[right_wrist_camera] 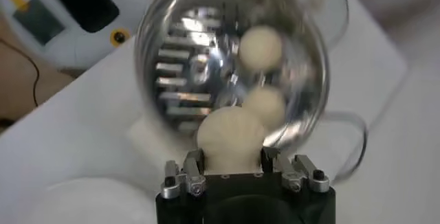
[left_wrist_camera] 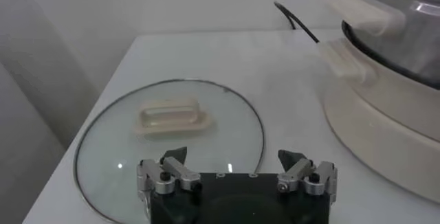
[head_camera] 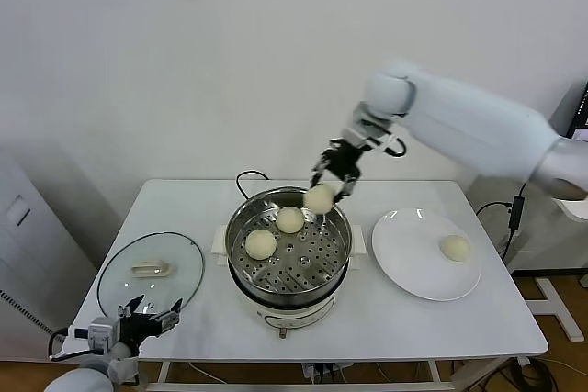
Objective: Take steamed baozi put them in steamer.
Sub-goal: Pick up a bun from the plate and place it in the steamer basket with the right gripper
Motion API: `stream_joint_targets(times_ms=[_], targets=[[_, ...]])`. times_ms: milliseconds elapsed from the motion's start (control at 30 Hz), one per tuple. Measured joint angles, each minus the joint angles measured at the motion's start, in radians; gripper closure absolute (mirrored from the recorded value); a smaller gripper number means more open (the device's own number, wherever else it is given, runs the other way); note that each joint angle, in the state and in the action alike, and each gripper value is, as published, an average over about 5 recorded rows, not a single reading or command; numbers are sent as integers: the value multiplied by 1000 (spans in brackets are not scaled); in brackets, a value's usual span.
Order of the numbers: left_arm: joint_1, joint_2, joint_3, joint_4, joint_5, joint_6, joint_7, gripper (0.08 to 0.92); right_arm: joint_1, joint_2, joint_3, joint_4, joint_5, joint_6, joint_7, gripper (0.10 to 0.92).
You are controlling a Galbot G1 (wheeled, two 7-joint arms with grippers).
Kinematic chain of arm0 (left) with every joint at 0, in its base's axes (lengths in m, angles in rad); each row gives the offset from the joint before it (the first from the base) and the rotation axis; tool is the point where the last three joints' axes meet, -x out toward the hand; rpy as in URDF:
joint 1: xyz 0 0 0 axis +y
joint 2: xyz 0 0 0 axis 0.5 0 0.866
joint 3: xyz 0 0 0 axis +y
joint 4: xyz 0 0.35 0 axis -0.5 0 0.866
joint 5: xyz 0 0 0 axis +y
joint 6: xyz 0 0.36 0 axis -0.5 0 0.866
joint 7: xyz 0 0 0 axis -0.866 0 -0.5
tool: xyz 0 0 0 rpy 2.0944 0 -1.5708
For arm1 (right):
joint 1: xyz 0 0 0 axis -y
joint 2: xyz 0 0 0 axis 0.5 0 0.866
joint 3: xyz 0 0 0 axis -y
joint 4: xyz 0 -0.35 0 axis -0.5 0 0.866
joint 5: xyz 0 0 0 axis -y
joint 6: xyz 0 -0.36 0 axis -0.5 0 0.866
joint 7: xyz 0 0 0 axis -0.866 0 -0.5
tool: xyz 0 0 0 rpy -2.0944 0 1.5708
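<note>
Stainless steel, shiny and round, the steamer (head_camera: 289,268) sits mid-table (head_camera: 184,208) on a white base, its perforated tray holding two smooth cream-white baozi (head_camera: 261,244) side by side. To its right a flat white plate (head_camera: 413,268) carries one more bun (head_camera: 455,247) (small, round, unmarked). On the left lies a glass lid (head_camera: 152,268) with a white handle. The right gripper (head_camera: 333,185) hangs over the steamer's far rim, fingers clamped on a fourth bun (head_camera: 320,198). The left gripper (head_camera: 147,319) waits at the table's near left edge beside the lid, fingers spread wide, holding nothing.
</note>
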Motion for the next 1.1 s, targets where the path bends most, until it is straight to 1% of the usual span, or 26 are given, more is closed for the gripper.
stream_joint_targets(times_ms=[267, 500, 1100], targets=[[0, 3, -2, 0, -3, -2, 0, 177, -32, 80, 1, 90, -68, 102, 0, 516], [1, 3, -3, -3, -4, -3, 1, 177, -78, 109, 10, 138, -152, 168, 0, 516], [18, 5, -18, -2, -7, -11, 4, 177, -195, 105, 33, 201, -343, 219, 0, 515]])
